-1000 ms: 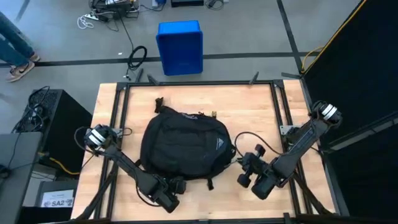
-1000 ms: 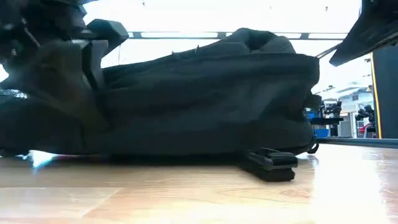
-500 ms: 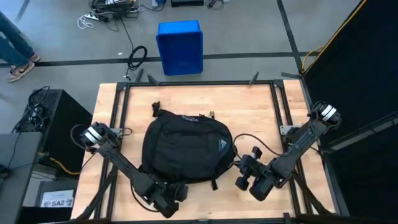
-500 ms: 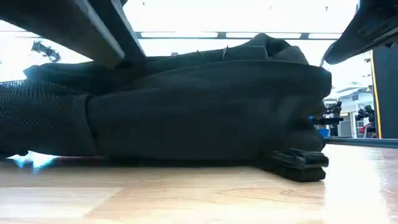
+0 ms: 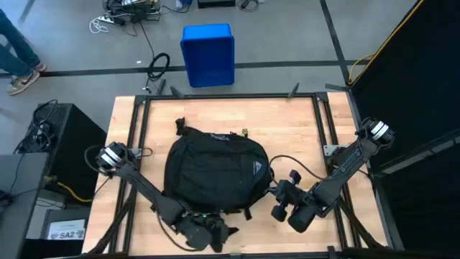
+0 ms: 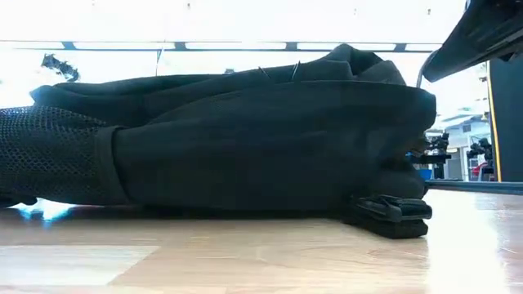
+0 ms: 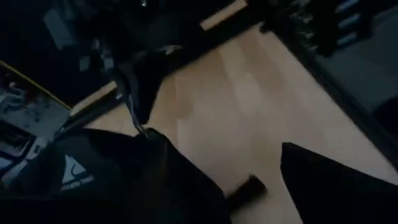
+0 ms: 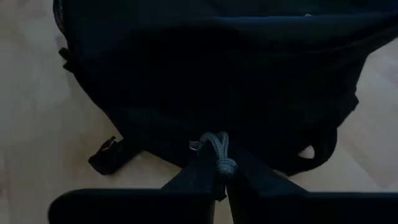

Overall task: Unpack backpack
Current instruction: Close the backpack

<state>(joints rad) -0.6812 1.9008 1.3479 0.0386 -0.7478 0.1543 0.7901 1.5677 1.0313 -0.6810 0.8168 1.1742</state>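
Note:
The black backpack [image 5: 215, 171] lies flat on the wooden table's middle, its rounded bulk filling the low view [image 6: 245, 139]. A strap buckle [image 6: 392, 214] rests on the wood at its near right corner. My left gripper [image 5: 218, 230] stands open at the backpack's near edge, touching nothing; in the left wrist view [image 7: 255, 205] bare wood and a buckle show between its fingers. My right gripper [image 5: 282, 201] is at the backpack's right side, shut on a grey zipper pull cord [image 8: 217, 152]. My right gripper pinches the grey cord's knotted end [image 8: 222, 165] between its two fingertips. The fingers come in low from the table's right side. The cord runs from the knot up to the backpack's side seam [image 8: 205, 142]; the backpack rests on the table.
Black frame rails [image 5: 136, 144] run along the table's left, right and far edges. A blue crate [image 5: 208, 54] stands on the floor beyond the far edge, a black box [image 5: 61, 137] left of the table. A person's legs [image 5: 18, 50] show at far left.
My left gripper has opened, let go of the backpack's near left part and drawn back toward the table's near edge, out of the low view. The backpack has shifted a little toward the table's right and settled flat.

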